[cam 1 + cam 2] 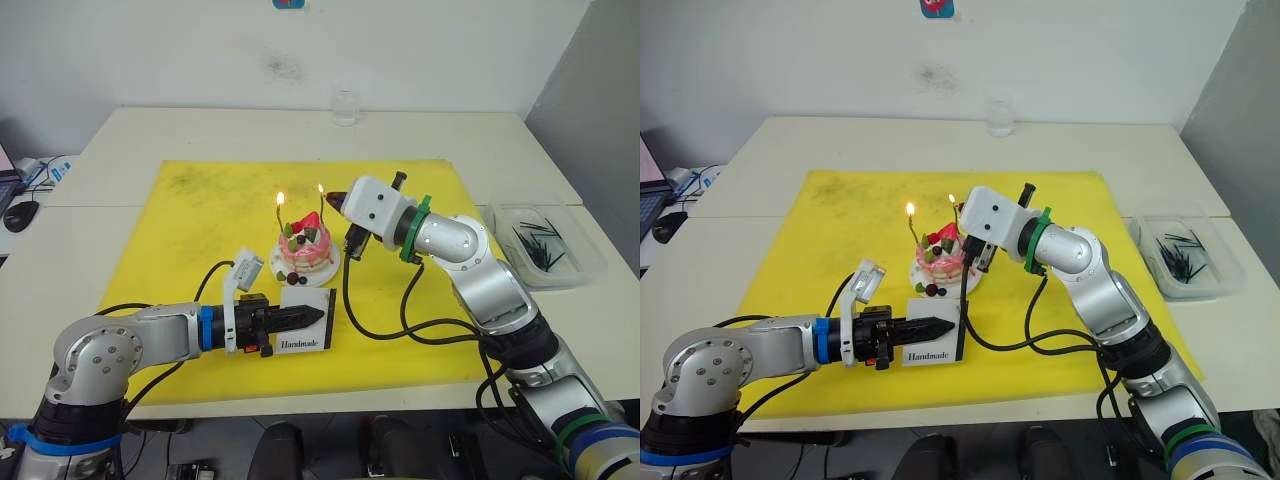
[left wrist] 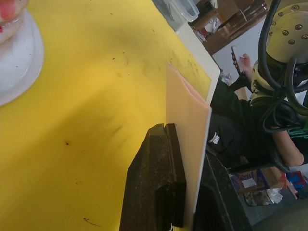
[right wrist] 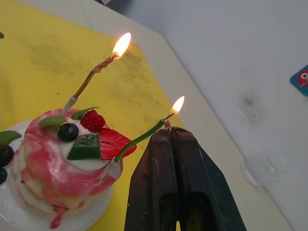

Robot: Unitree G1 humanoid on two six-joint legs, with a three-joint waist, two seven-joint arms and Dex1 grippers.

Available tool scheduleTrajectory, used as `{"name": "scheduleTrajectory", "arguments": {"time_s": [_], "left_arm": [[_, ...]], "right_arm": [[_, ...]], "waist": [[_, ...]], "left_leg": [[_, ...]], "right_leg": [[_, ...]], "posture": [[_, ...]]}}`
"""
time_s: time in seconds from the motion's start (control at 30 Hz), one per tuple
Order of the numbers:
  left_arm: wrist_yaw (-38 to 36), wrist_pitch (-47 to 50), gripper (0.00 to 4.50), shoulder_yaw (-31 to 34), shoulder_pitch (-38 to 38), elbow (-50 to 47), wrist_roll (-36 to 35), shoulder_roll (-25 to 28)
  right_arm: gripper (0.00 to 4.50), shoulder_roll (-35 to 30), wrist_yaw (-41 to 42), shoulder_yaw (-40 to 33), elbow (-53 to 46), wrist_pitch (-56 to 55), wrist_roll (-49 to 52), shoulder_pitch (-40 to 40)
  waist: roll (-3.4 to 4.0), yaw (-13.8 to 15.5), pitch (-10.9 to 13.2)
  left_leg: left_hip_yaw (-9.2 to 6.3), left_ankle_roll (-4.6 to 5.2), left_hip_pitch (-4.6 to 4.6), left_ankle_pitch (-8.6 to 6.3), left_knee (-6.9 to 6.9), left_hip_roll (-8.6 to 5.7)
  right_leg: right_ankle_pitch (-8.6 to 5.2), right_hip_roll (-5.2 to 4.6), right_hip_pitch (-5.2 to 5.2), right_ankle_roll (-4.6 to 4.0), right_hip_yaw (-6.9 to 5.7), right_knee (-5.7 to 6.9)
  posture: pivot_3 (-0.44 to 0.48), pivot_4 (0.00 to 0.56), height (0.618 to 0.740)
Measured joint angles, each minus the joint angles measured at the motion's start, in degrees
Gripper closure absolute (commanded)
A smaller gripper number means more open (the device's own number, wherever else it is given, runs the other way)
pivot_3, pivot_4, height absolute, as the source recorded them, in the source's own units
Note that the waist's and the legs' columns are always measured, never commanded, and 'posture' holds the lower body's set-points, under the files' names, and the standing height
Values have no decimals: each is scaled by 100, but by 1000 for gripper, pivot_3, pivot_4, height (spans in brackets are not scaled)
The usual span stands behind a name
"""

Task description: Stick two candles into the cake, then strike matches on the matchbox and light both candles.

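Yellow mat [image 1: 200,240] on pale surface [image 1: 150,130], cake [image 1: 305,250] frame centre, both candles lit. Left gripper [image 1: 318,317] clamped on upright matchbox [image 1: 308,333] just below cake. Right gripper [image 3: 169,132] pinched on match [image 3: 167,123] at green candle [image 3: 139,139] tip.

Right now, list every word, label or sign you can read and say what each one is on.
"Handmade": black lettering on the white matchbox, which the left gripper holds upright.
Sticker on the wall: a coloured picture, cut off by the frame edge; no text readable.
Nothing else legible.
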Motion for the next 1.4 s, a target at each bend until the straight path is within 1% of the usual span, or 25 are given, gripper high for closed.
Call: {"name": "scheduleTrajectory", "arguments": {"time_s": [0.6, 0.77, 0.9, 1.03, 1.17, 1.2, 1.27, 1.4], "left_arm": [[1, -1, 4500, 0, 0, -2, -32, 0], [-5, -2, 4500, 0, 1, -2, -30, 13], [-11, -3, 4500, 2, 7, -2, -30, 29], [-4, -5, 4500, 9, 43, -29, -39, 43], [7, -10, 4500, 36, 151, -63, -65, 48], [8, -11, 4500, 45, 171, -66, -65, 48], [27, -30, 4500, 53, 245, -100, -67, 23], [138, -77, 4500, 58, 327, -162, -70, -68]], "right_arm": [[4487, -66, 132, -5, -82, 150, -31, 2], [4487, -149, 287, -78, -402, 323, 81, 61], [4487, -274, 425, -309, -768, 600, 278, 161], [4487, -629, 509, -892, -1196, 1086, 554, 421], [4487, -1298, 469, -1988, -1307, 1703, 724, 800], [4487, -1376, 455, -2115, -1298, 1774, 732, 849], [4487, -1718, 366, -2742, -1149, 1993, 765, 1226], [4487, -2037, 200, -3440, -655, 2173, 781, 1635]], "waist": [[0, 0, 0], [0, 1, 0], [0, 1, 0], [1, 12, 1], [1, 21, 1], [1, 18, 1], [0, 26, 0], [2, 17, 1]], "left_leg": [[0, 0, 0, 0, 0, 0], [-1, 0, -1, 0, -1, 1], [-1, 0, -1, 0, -1, 1], [-1, 0, -2, 0, -1, 1], [4, 1, -3, 0, -1, -3], [7, 1, -3, 0, -1, -4], [6, 1, -4, -1, -1, -6], [9, 1, -3, -1, -2, -10]], "right_leg": [[0, 0, 0, 0, 0, 0], [0, 0, 0, 0, -1, -1], [0, -2, 0, 0, -1, -1], [-1, -9, 0, 1, -2, -2], [-1, -26, 0, 1, 2, -5], [-1, -26, 0, 1, 5, -6], [-1, -27, 2, 1, 3, -8], [-1, -23, 0, 1, 5, -7]], "posture": [[0, 150, 740], [0, 150, 740], [0, 150, 740], [0, 150, 740], [0, 150, 740], [0, 150, 740], [0, 150, 740], [0, 150, 740]]}}
